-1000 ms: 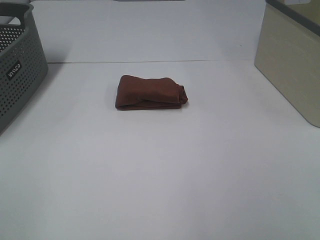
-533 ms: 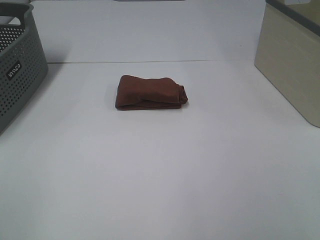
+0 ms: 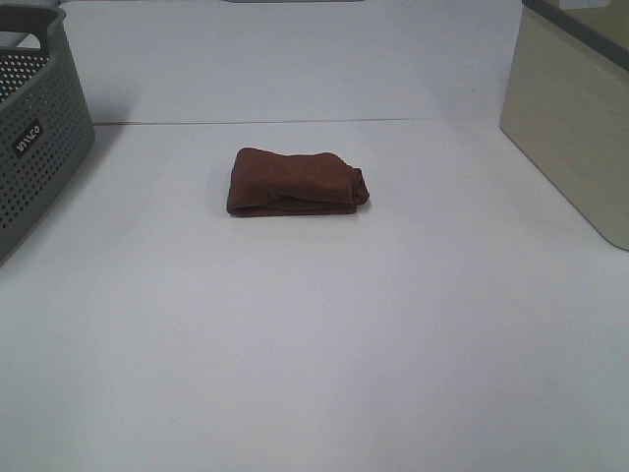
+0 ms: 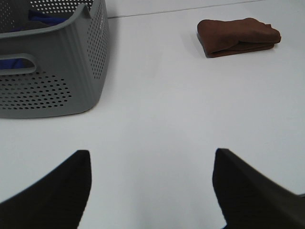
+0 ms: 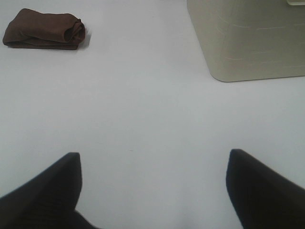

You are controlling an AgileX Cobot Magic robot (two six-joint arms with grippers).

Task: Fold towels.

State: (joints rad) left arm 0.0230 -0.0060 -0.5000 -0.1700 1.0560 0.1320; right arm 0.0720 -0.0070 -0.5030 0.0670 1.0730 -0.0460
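A dark reddish-brown towel [image 3: 295, 182] lies folded into a compact bundle on the white table, a little back of the middle and left of centre. It also shows far off in the left wrist view as the towel [image 4: 238, 36] and in the right wrist view as the towel [image 5: 44, 29]. Neither arm appears in the exterior high view. My left gripper [image 4: 151, 157] is open over bare table, well short of the towel. My right gripper [image 5: 153, 160] is open too, with nothing between its fingers.
A grey perforated basket [image 3: 34, 138] stands at the left edge, with blue cloth inside the basket [image 4: 52, 71] in the left wrist view. A beige bin [image 3: 575, 118] stands at the right, seen again as the bin [image 5: 248, 38].
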